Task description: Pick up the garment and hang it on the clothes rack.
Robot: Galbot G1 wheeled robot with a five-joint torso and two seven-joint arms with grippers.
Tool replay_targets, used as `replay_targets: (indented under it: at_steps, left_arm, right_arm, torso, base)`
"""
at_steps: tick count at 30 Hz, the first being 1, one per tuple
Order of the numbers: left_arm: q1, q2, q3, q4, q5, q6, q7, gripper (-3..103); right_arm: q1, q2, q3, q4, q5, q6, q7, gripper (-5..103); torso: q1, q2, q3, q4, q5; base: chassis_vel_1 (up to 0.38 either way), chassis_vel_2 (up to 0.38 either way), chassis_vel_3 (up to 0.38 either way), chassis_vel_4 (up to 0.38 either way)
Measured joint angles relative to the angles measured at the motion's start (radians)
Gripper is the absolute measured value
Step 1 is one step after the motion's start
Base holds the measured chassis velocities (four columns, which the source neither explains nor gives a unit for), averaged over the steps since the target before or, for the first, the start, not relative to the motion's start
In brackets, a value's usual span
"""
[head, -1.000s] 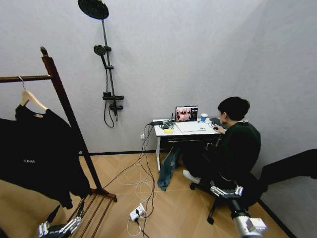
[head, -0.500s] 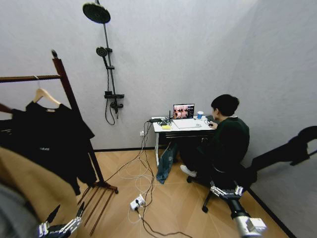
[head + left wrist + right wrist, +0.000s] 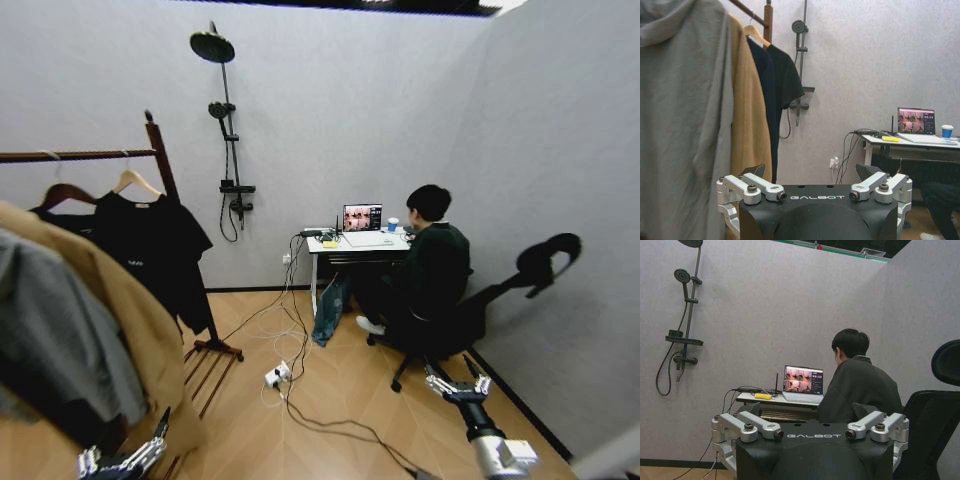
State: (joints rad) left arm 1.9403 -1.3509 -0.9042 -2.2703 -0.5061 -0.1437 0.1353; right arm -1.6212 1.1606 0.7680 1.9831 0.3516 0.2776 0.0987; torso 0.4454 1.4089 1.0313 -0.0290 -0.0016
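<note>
The garment (image 3: pixel 152 250), a black T-shirt on a light wooden hanger (image 3: pixel 136 182), hangs from the rod of the clothes rack (image 3: pixel 166 165) at the left of the head view, beside the slanted end post. In the left wrist view the garment (image 3: pixel 788 80) is the last piece in the row on the clothes rack (image 3: pixel 769 20). My left gripper (image 3: pixel 122 458) (image 3: pixel 811 172) is low at the bottom left, open and holding nothing, close to the clothes. My right gripper (image 3: pixel 455 383) (image 3: pixel 809 410) is low on the right, open and holding nothing.
A tan coat (image 3: pixel 120 300), a grey hoodie (image 3: pixel 60 340) and a dark garment hang on the same rod. A black shower stand (image 3: pixel 228 130) is on the back wall. A person sits at a white desk (image 3: pixel 360 243) with a laptop. Cables and a power strip (image 3: pixel 276 375) lie on the floor.
The whole head view has drawn back, so the rack and its clothes have slid rightward in the picture and the coat and hoodie have come in. Both grippers hold their places.
</note>
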Motion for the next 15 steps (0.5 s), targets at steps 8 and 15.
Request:
replay_targets:
  at_steps: [8,15]
  left_arm:
    - [0.000,0.000,0.000,0.000,0.000,0.000,-0.001,100]
    - [0.000,0.000,0.000,0.000,0.000,0.000,0.001,100]
  right_arm:
    - [0.000,0.000,0.000,0.000,0.000,0.000,0.000,100]
    - [0.000,0.000,0.000,0.000,0.000,0.000,0.000,100]
  torso:
    - [0.000,0.000,0.000,-0.0003,0.0030]
    - [0.001,0.000,0.000,-0.0006,0.0035]
  base:
    - [0.356,-0.349,-0.337,0.357]
    - [0.356,-0.339,-0.360,0.351]
